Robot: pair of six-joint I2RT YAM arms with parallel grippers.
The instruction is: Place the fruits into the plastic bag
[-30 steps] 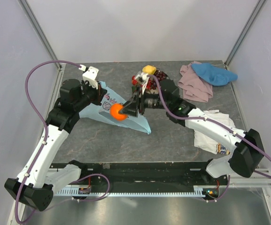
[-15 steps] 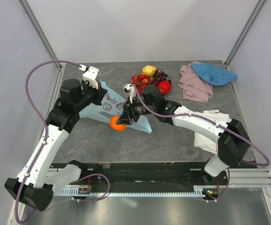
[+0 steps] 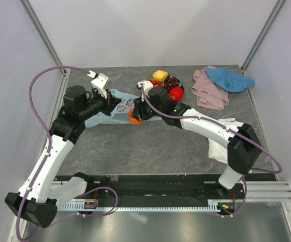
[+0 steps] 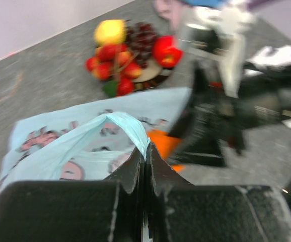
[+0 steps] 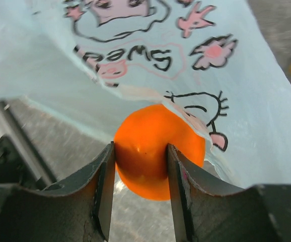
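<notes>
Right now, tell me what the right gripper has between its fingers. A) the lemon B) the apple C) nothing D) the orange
D: in the right wrist view, the right gripper has a finger pressed on each side of the orange, right at the edge of the bag. The lemon and the apple lie apart in the fruit pile.

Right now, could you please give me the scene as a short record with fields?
left gripper: shut on the plastic bag handle
right gripper: shut on the orange
orange position: at the bag's edge, partly behind its film
fruit outside bag: lemon, apple, grapes, small red fruits
other items: pink cloth, blue cloth
</notes>
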